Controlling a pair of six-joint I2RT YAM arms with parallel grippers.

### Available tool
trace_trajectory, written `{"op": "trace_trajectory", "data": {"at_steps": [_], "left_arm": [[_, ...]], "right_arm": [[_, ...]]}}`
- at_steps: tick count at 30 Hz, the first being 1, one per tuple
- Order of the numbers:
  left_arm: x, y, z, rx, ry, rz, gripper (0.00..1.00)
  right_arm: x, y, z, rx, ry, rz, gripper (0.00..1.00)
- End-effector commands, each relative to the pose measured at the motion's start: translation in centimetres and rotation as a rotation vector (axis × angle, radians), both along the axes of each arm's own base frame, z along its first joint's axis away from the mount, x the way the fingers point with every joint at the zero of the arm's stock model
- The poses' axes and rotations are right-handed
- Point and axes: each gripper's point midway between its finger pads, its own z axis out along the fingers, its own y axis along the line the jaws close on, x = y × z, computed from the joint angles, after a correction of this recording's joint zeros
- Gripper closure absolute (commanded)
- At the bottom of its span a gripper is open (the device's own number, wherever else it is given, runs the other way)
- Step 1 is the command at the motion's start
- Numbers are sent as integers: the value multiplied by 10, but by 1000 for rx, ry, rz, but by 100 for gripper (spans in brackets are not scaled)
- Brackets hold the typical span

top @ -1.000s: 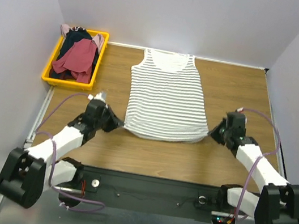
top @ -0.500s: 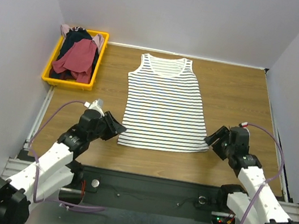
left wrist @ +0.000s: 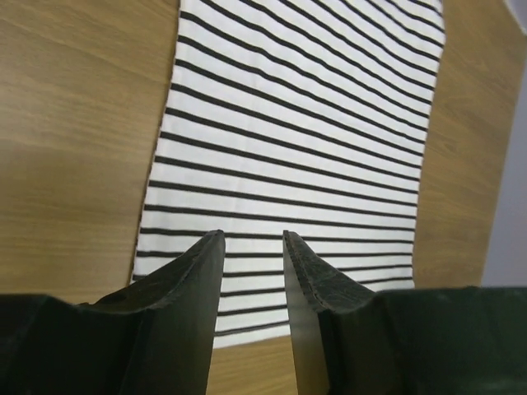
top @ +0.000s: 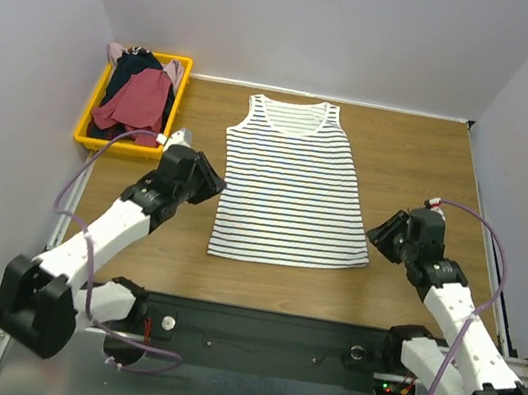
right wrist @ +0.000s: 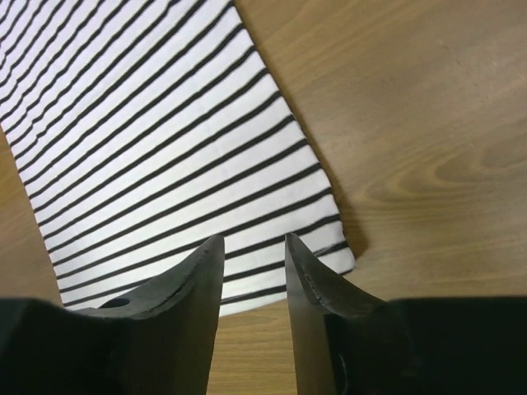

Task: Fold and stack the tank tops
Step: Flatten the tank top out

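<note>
My left gripper (top: 208, 182) is spread and empty, just beside the striped tank top's (top: 291, 187) left edge. My right gripper (top: 380, 239) is likewise spread, beside the near-right hem corner. Top flat mid-worktop (top: 422, 163), long axis running away from me, neck far.

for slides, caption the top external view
White black-striped cloth tank top flat between left end effector and right end effector

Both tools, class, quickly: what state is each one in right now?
Left tool: open, holding nothing.
Right tool: open, holding nothing.
</note>
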Motion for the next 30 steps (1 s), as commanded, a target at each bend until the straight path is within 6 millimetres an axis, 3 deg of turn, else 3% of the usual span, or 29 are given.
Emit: {"op": "trace_trajectory", "data": {"at_steps": [1,3,5,6,7,9,10,11,12,15,18,20,21,23,30], "left_arm": [[59,5,18,61,-71,36,57],[81,1,27,50,-86,34,57],[103,-1,13,57,-60,48,59],[117,-4,23,53,-83,48,60],[127,-4,1,74,-32,50,60],[148,-3,4,79,-42,61,60],[157,-3,-15,94,-10,62,61],[166,-10,-11,76,-24,31,61],[173,-10,-27,78,-1,28,61],[191,-14,-40,80,11,14,62],[204,-12,-57,100,36,20,62],[212,-9,-63,117,46,30,62],[211,-5,-79,136,85,35,62],[214,5,-88,157,110,65,63],[198,26,-111,197,179,139,63]], "right_arm": [[14,13,8,15,-48,38,60],[16,17,-2,31,-42,43,60],[12,18,-18,41,-9,35,62],[13,24,-23,62,-3,54,63],[8,22,-35,57,24,50,63],[7,20,-45,53,45,31,64],[6,14,-53,35,62,-1,64],[2,12,-62,29,82,-15,64],[1,11,-67,28,91,-25,64],[-7,9,-81,38,121,-50,64],[-10,3,-91,21,148,-83,64],[-8,2,-90,19,144,-90,64],[-6,1,-87,16,137,-95,64],[-3,1,-84,12,127,-93,64],[7,1,-52,-19,63,-54,63]]}}
